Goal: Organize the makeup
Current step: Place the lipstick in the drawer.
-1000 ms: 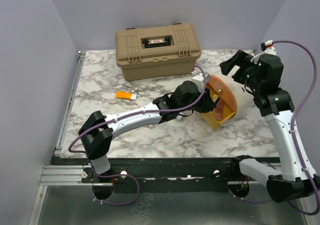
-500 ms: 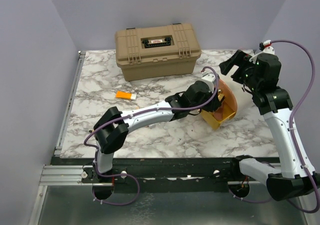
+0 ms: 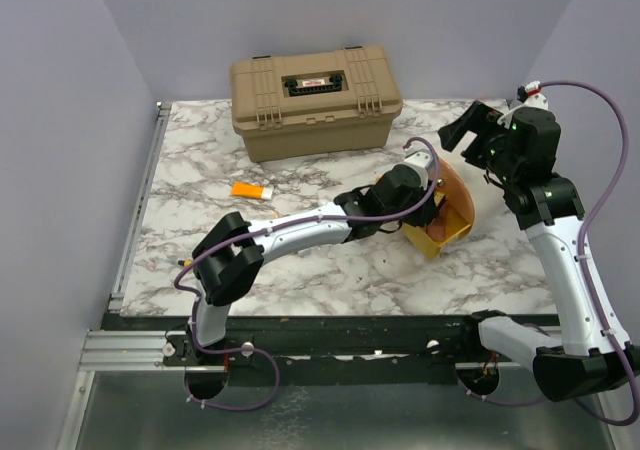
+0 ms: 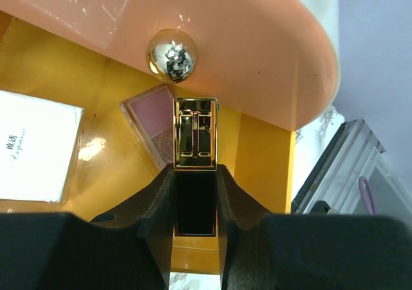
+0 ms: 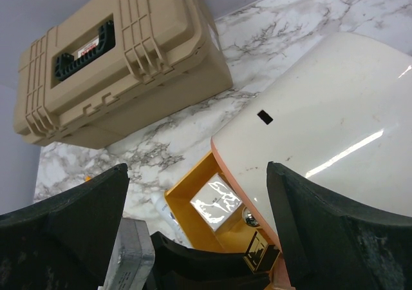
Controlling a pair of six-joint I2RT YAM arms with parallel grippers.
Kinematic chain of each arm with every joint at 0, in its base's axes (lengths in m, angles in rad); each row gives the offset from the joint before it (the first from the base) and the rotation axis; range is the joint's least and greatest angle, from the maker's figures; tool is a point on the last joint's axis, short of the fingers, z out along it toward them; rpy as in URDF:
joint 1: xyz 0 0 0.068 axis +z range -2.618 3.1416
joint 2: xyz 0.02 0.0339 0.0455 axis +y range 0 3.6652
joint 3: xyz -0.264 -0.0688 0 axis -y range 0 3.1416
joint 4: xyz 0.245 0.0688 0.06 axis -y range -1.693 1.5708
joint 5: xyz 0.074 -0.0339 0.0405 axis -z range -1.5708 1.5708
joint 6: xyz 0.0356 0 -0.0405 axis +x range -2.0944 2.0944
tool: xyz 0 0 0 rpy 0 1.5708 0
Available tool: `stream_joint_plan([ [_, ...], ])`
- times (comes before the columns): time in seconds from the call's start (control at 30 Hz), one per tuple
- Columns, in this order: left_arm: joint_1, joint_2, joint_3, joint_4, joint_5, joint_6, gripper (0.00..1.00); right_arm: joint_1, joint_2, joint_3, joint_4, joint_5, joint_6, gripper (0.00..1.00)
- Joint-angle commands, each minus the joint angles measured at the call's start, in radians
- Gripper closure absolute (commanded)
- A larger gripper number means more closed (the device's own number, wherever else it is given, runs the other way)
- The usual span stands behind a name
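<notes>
Clamped on a gold-capped lipstick (image 4: pixel 195 132) inside the pouch (image 4: pixel 257 58) mouth, the left gripper (image 4: pixel 195 174) may shove the pouch rightward, since the right gripper (image 3: pixel 468 130) hangs spread, holding nothing.

Left pincer (image 4: pixel 195 203): hidden overhead inside the pouch (image 3: pixel 458 192) mouth.
Gold-and-black stick (image 4: pixel 195 135): lower end covered by the pads (image 4: pixel 158 206).
Pink compact (image 4: pixel 153 113): partly masked by the stick.
White packet (image 4: pixel 35 148): cropped at left edge; print unreadable.
Tan case (image 5: pixel 116 51): clipped at the top edge.
</notes>
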Motion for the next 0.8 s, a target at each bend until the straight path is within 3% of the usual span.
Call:
stream_joint_plan([
  [0.0, -0.008, 0.035, 0.03, -0.025, -0.026, 0.018, 0.82, -0.006, 0.002, -0.004, 0.006, -0.001, -0.006, 0.05],
  [0.2, -0.007, 0.06, 0.079, -0.053, -0.036, 0.014, 0.79, -0.005, -0.005, -0.015, 0.003, -0.005, -0.003, 0.05],
  [0.63, -0.009, 0.049, 0.105, -0.081, -0.039, 0.024, 0.58, -0.005, -0.001, -0.023, 0.006, 0.005, -0.007, 0.05],
  [0.77, -0.009, 0.043, 0.119, -0.081, -0.017, 0.028, 0.57, -0.005, 0.002, -0.026, 0.006, 0.021, -0.009, 0.05],
])
